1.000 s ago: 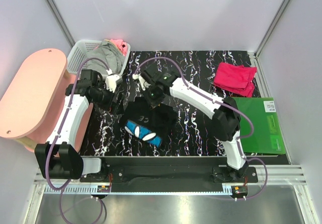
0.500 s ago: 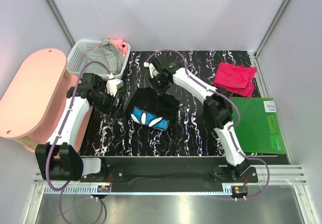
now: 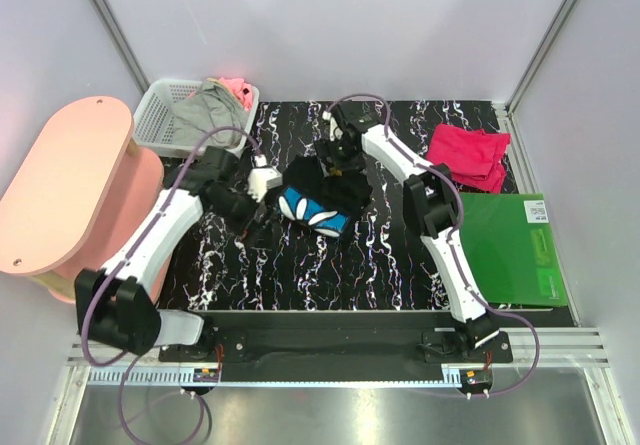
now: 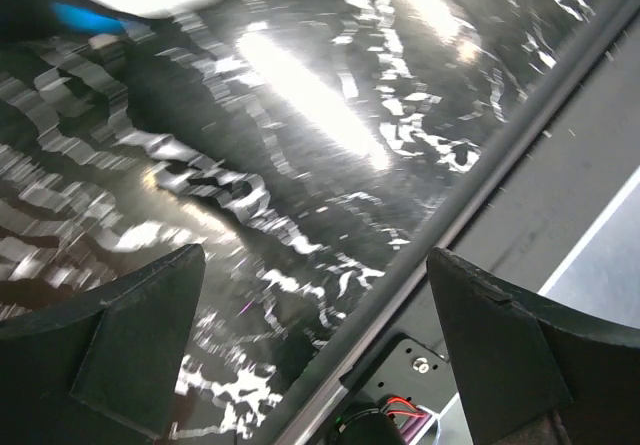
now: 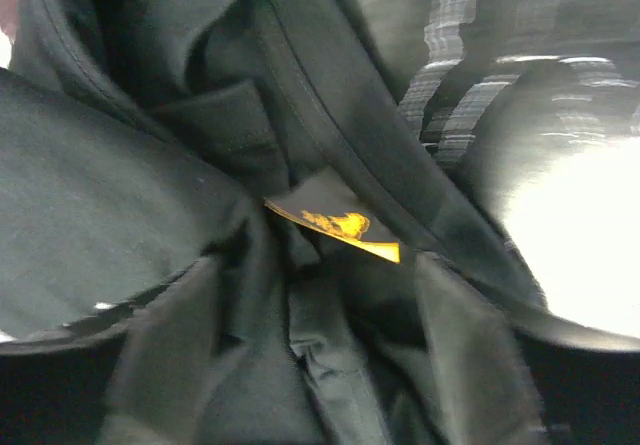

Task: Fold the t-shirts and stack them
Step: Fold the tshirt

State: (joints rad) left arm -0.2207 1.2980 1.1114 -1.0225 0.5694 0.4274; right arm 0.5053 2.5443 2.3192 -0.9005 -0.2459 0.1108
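The black t-shirt (image 3: 322, 197) with a blue-white daisy print lies bunched on the marbled table, just left of centre. My right gripper (image 3: 341, 161) sits over its far edge. In the right wrist view, black cloth (image 5: 150, 195) with a yellow neck label (image 5: 335, 227) fills the frame, and the right gripper (image 5: 315, 360) is open with folds lying between its spread fingers. My left gripper (image 3: 258, 223) is just left of the shirt; in its wrist view the left gripper (image 4: 315, 355) is wide open and empty above the table. A folded crimson-pink t-shirt (image 3: 468, 155) lies at the back right.
A white lattice basket (image 3: 158, 105) holding grey and pink cloth stands at the back left. A pink oval side table (image 3: 60, 190) is on the left. A green board (image 3: 515, 250) lies at the right edge. The table's near rail (image 4: 470, 215) shows under the left gripper.
The right gripper dragged the black t-shirt toward the back and right, then opened. The left arm swung right, closer to the shirt, staying open.
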